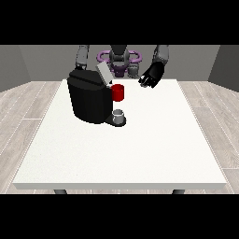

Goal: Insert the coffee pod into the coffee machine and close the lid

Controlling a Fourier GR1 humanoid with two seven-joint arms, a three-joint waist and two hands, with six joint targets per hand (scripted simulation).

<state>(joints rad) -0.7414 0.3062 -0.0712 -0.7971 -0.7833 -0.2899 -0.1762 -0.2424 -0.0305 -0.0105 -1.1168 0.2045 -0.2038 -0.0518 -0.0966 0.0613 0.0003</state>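
While sitting on the black base at the foot of the coffee machine (88, 100), grey thing (119, 115), possibly the pod, can't confirm. Red thing at the machine (118, 92) just above it; lid (103, 73) tilted up, open. Hand at view's right (151, 76) hovering beside, fingers relaxed, holding nothing. Other hand hidden behind machine. White table (121, 154), pale plank floor (23, 112), grey walls.

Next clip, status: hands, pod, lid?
One hand at the view's right, fingers relaxed, holding nothing, raised off the table. Other hand unseen. Coffee machine lid tilted up, open. Small grey thing at machine's base, untouched.
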